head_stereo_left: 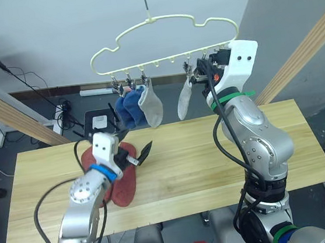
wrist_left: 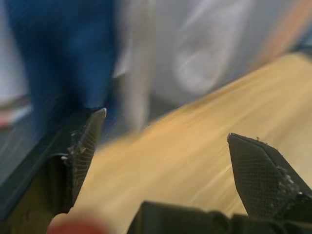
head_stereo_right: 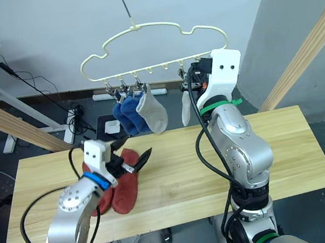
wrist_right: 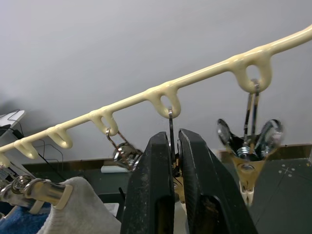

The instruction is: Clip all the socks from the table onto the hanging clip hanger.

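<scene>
Rust-red socks lie just under the wide-open, empty left gripper — right gripper pinches a hanger clip

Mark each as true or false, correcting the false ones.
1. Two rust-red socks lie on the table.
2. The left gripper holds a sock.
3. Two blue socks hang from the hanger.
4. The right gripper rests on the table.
1. True: the rust-red socks lie on the table.
2. False: the left gripper is open and empty above them.
3. True: the blue socks hang from the clip hanger.
4. False: the right gripper is raised, shut on a hanger clip.
</scene>
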Controlling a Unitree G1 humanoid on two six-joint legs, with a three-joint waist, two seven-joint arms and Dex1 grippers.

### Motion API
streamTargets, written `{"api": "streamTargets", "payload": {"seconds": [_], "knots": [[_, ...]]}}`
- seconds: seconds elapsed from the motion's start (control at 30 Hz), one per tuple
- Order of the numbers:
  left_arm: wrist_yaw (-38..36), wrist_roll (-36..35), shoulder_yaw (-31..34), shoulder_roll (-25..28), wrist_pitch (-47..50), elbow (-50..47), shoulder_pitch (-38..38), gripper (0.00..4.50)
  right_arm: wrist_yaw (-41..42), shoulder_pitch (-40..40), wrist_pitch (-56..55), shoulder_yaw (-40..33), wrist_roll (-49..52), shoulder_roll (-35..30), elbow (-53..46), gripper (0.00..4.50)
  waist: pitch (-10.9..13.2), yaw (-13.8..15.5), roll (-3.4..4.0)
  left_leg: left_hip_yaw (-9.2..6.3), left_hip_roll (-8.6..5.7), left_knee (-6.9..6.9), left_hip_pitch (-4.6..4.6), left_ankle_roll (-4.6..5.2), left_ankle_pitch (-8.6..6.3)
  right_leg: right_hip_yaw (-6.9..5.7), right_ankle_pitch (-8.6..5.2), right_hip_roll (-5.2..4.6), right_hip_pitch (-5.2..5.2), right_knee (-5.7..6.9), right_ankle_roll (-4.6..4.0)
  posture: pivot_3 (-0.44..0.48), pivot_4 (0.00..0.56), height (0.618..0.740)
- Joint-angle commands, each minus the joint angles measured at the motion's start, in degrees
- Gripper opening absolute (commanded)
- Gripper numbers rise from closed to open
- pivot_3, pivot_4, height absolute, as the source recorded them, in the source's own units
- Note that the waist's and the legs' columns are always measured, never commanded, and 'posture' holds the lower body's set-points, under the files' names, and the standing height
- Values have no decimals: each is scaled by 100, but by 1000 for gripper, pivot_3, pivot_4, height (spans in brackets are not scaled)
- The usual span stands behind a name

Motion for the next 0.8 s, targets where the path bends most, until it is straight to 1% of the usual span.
{"api": "streamTargets", "payload": {"seconds": [0.03, 0.13, 0.23, 0.5, 0.6, 0.7, 0.8], "knots": [[518, 90, 99, -202, 430, -123, 190, 4485, 88, -76, -34, 42, 67, 30, -143, 0, 0, 14, 0, 0, 0, 0, 0, 1, 1, -1, 0, 0, 0, 0, 0, -119, 335, 740], [765, 181, 26, -335, 733, 41, 157, 4485, 115, -73, -15, 46, 56, 36, -139, 0, 0, 13, -1, 3, -2, 1, 0, 6, 5, 2, 1, 0, 2, -2, 1, -123, 334, 740], [1117, 223, 131, -506, 1024, 242, -2, 4485, 120, -78, 10, 47, 51, 33, -142, 0, -1, 7, -1, 2, -1, 0, 1, 9, 7, 1, 1, 1, 2, -1, 0, -128, 333, 740], [1178, 392, -34, -471, 1176, 950, -397, 4485, 159, -111, 24, 47, 41, -2, -132, 0, -7, -5, 0, 2, 0, -3, 1, 9, 7, 1, 2, 2, 1, -4, -1, -141, 327, 740], [1213, 402, -28, -477, 1439, 1050, -460, 4485, 173, -119, 29, 48, 34, -5, -134, 0, -42, -9, 1, 3, -1, -2, 1, 10, 8, 2, 2, 2, 2, -3, -1, -144, 325, 740], [1228, 471, -39, -437, 1383, 1054, -445, 3920, 183, -118, 23, 49, 20, -2, -130, 0, -70, -12, 0, 5, 0, -4, 3, 9, 7, 3, 2, 3, 2, -5, -1, -146, 324, 740], [1229, 464, 1, -449, 1434, 1076, -449, 3077, 199, -122, 11, 56, 21, -2, -125, 0, -75, -13, 0, 5, 0, -4, 4, 9, 8, 4, 2, 3, 2, -4, -1, -145, 323, 740]]}}
